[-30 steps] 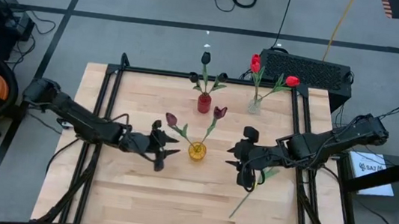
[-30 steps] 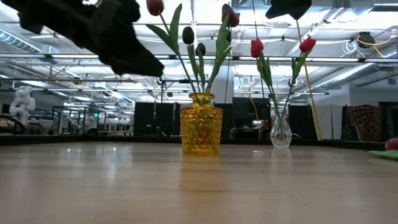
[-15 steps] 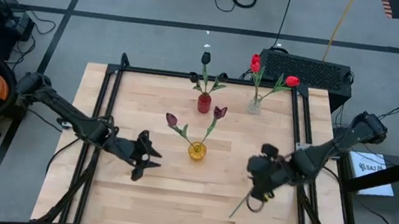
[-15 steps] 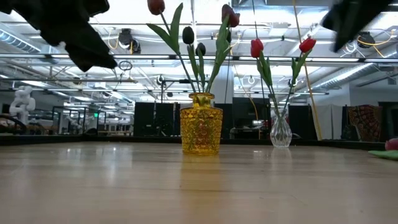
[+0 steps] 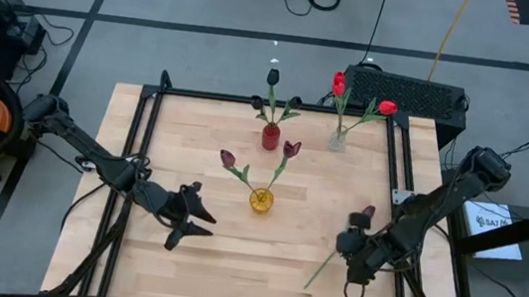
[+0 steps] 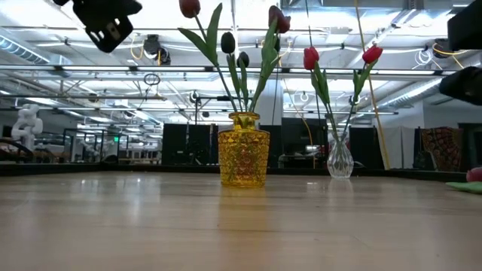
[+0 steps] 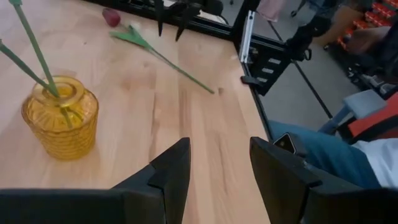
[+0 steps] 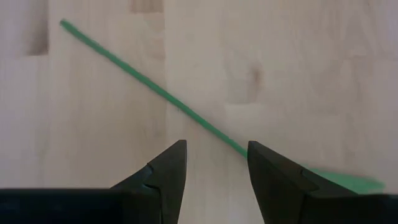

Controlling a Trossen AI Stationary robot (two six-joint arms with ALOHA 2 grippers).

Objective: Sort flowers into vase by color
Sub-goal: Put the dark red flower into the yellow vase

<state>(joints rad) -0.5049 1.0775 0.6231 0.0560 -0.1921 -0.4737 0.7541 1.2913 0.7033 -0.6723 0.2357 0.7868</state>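
Note:
One red tulip (image 5: 367,212) lies flat on the table's right near part, its green stem (image 8: 155,87) running toward the near edge. My right gripper (image 5: 352,260) hangs open over that stem, pointing down, one finger on each side and not touching it; the left wrist view also shows the right gripper (image 7: 171,12) there. My left gripper (image 5: 202,220) is open and in the air, left of and nearer than the yellow vase (image 5: 261,200). That vase holds two maroon tulips. A red vase (image 5: 271,136) holds near-black tulips. A clear glass vase (image 5: 336,139) holds two red ones.
A black metal frame (image 5: 147,125) borders the wooden table. A black box (image 5: 406,93) sits beyond the far right corner. A seated person's leg (image 7: 323,146) shows off the table's side. Bare wood lies between the yellow vase and the near edge.
My left gripper has drawn back from the yellow vase toward the table's near left. My right gripper has swung from beside the yellow vase toward the near right, tipped to point down, and come over the lying tulip's stem. The flowers have not moved.

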